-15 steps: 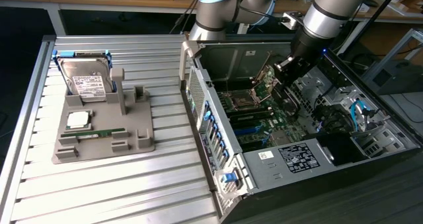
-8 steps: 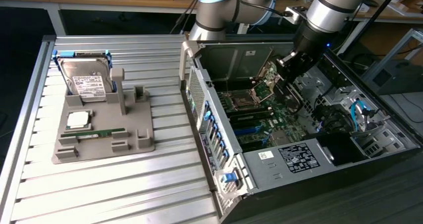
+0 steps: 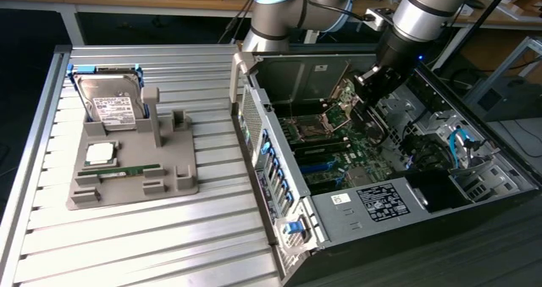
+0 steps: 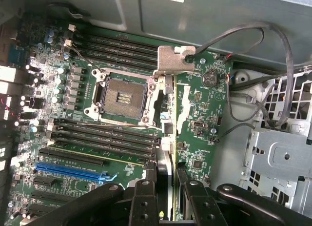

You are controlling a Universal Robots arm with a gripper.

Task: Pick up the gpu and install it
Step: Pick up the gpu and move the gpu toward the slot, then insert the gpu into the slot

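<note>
I see the gpu (image 4: 166,133) edge-on as a thin blade running out from my gripper (image 4: 167,187), with its pale metal bracket (image 4: 171,60) at the far end. My two black fingers (image 4: 145,189) are shut on the card's sides. The card hangs above the green motherboard (image 4: 204,113), beside the empty CPU socket (image 4: 122,96). In the exterior view my gripper (image 3: 379,90) reaches down into the open computer case (image 3: 339,204), over the motherboard (image 3: 339,147).
A blue expansion slot (image 4: 68,167) and black memory slots (image 4: 107,133) lie on the board. Loose cables (image 4: 263,50) arc over the drive cage (image 4: 278,153). On the slatted table a grey fixture (image 3: 127,179) holds a hard drive (image 3: 114,106), a CPU (image 3: 100,152) and a memory stick (image 3: 118,171).
</note>
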